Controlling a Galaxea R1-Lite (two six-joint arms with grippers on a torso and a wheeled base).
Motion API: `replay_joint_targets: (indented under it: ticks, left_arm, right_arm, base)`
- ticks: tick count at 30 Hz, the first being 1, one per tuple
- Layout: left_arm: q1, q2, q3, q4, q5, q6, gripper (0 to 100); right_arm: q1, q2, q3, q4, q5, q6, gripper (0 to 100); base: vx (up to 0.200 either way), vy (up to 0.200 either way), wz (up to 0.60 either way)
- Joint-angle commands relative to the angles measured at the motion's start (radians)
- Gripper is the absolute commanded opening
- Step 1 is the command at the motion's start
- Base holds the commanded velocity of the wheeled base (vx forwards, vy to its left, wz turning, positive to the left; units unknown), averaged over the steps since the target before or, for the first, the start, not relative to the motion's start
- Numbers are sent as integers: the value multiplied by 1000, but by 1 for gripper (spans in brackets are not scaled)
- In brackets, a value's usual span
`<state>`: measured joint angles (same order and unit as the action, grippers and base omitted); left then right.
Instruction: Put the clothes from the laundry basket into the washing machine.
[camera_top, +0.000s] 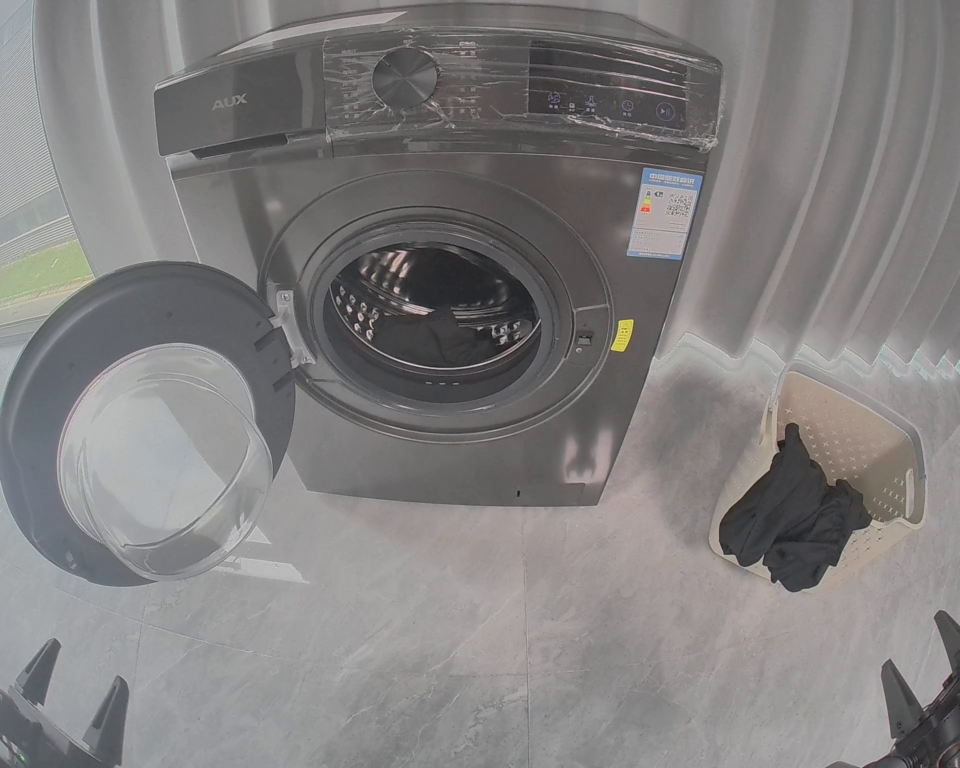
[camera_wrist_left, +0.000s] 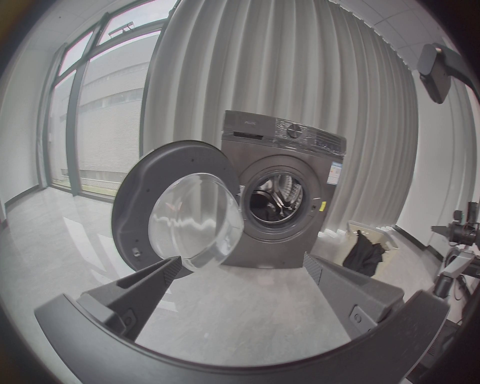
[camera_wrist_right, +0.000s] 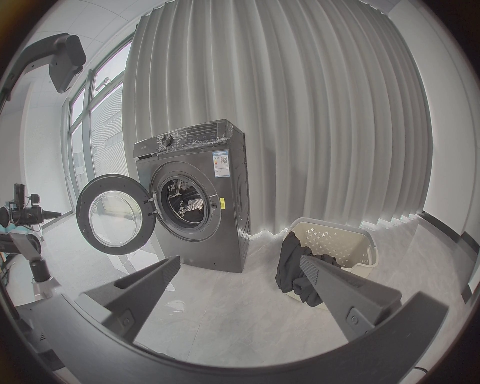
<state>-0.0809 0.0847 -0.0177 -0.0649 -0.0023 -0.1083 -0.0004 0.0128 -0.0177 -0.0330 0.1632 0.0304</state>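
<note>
Black clothes hide part of the laundry basket; the washing machine hides part of a garment.

Left gripper gapes; washing machine door hangs open, maybe clothes inside.

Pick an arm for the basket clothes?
Right, likely. The laundry basket with black clothes sits on the robot's right, near the open right gripper; left gripper is by the door.
</note>
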Motion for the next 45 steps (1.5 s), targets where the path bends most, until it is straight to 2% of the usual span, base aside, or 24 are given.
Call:
replay_joint_targets:
  ticks: [1, 2, 3, 6, 9, 12, 13, 15, 16, 17, 21, 28, 33, 35, 37, 38, 45]
  left_arm:
    - [10, 6, 18, 0, 254, 73, 100]
    - [10, 6, 18, 2, 338, 108, 100]
    - [10, 6, 18, 2, 352, 113, 100]
    - [9, 6, 18, 4, 335, 121, 100]
    - [7, 6, 15, 8, 318, 110, 100]
    - [7, 6, 15, 8, 274, 84, 100]
    - [7, 6, 15, 8, 193, 47, 100]
    - [7, 6, 15, 11, 104, 15, 100]
    - [7, 6, 15, 11, 104, 15, 100]
    - [7, 6, 15, 13, 76, 21, 100]
    - [7, 6, 16, 14, 74, 35, 100]
    - [9, 6, 16, 14, 76, 30, 100]
    - [12, 4, 16, 14, 97, 32, 100]
    - [85, -63, 16, 16, 84, 47, 100]
    - [87, -85, 16, 20, 82, 62, 100]
    - [79, -72, 16, 20, 81, 50, 100]
    - [79, -77, 16, 22, 74, 50, 100]
  right_arm:
    - [0, 1, 7, -1, -1, 14, 100]
    - [0, 1, 7, -1, -1, 13, 100]
    - [0, 1, 7, -1, 1, 13, 100]
    - [-1, 1, 7, -1, 1, 11, 100]
    - [-1, 1, 7, 1, 1, 11, 100]
    - [-1, 1, 7, 1, 1, 11, 100]
    - [-1, 3, 7, 1, 1, 11, 100]
    - [-1, 1, 7, 1, 1, 11, 100]
    - [-1, 1, 7, 1, 1, 11, 100]
    - [-1, 1, 7, 1, 1, 11, 100]
    - [-1, 1, 7, 1, 1, 13, 100]
    - [-1, 1, 7, -1, 1, 16, 100]
    - [0, 1, 7, -1, 1, 14, 100]
    - [0, 1, 7, -1, 1, 14, 100]
    - [0, 1, 7, -1, 1, 13, 100]
    - [0, 1, 7, -1, 1, 13, 100]
    - [2, 1, 7, -1, 7, 22, 100]
  base:
    - [0, 0, 0]
    - [0, 0, 0]
    - [0, 0, 0]
    - [0, 0, 0]
    - [0, 0, 0]
    - [0, 0, 0]
    - [0, 0, 0]
    - [0, 0, 0]
    - [0, 0, 0]
    - [0, 0, 0]
    - [-100, 0, 0]
    - [-200, 0, 0]
    - [0, 0, 0]
    - [0, 0, 0]
    - [0, 0, 0]
    - [0, 0, 0]
    - [0, 0, -86]
